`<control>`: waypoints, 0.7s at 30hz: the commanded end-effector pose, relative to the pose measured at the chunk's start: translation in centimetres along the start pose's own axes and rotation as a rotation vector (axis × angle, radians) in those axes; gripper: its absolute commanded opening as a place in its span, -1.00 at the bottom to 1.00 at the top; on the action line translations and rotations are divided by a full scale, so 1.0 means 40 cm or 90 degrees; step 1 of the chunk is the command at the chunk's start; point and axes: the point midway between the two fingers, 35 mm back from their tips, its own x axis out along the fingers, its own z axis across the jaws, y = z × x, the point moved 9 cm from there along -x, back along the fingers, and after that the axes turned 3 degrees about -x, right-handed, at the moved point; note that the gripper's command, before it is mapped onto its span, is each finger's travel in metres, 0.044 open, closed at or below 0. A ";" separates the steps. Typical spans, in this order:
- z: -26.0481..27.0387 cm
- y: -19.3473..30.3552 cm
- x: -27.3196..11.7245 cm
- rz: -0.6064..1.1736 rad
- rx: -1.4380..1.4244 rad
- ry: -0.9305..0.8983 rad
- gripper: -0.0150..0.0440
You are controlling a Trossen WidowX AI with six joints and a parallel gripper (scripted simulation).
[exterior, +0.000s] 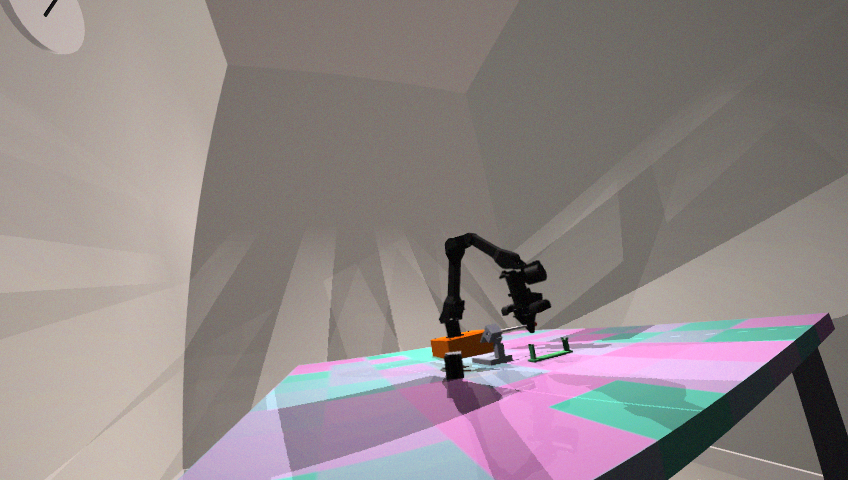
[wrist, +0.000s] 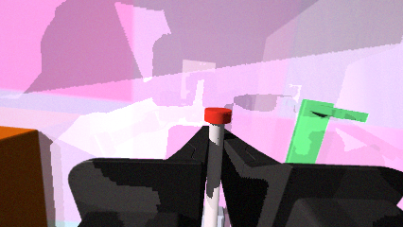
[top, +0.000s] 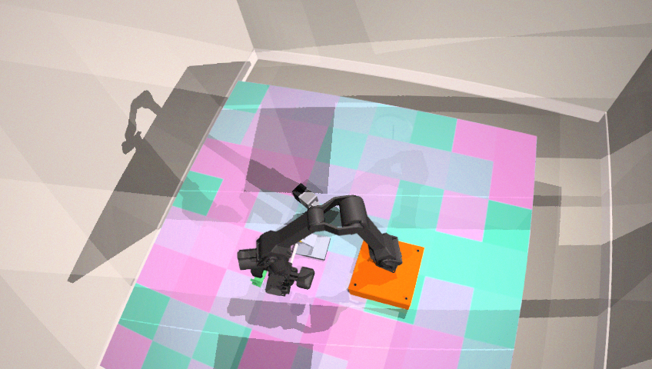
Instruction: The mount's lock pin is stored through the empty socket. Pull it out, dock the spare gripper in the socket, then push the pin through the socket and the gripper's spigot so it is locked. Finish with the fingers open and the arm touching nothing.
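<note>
My gripper (exterior: 531,328) (wrist: 211,131) points down and is shut on the white lock pin (wrist: 215,170) (exterior: 512,328), just below its red head (wrist: 218,115). The pin lies roughly level and runs from my fingertips toward the grey mount (exterior: 492,334) (top: 321,250). Whether its far end is still inside the socket cannot be told. In the top view the arm hides the fingertips. The spare gripper (top: 304,194) (exterior: 454,365), a dark block with a light grey part, stands on the table apart from the mount, and my fingers are away from it.
A green rack (top: 258,280) (exterior: 551,356) (wrist: 303,147) with two uprights stands on the table beyond the mount, close to my gripper. The orange base block (top: 386,285) (exterior: 462,344) (wrist: 21,175) carries the arm. The table top (top: 457,256) has coloured squares.
</note>
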 end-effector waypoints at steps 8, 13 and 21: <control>-0.003 -0.024 -0.002 0.003 0.001 0.000 -0.49; -0.003 -0.033 -0.003 0.004 0.001 0.000 -0.49; -0.004 -0.048 -0.004 0.004 0.001 0.000 -0.49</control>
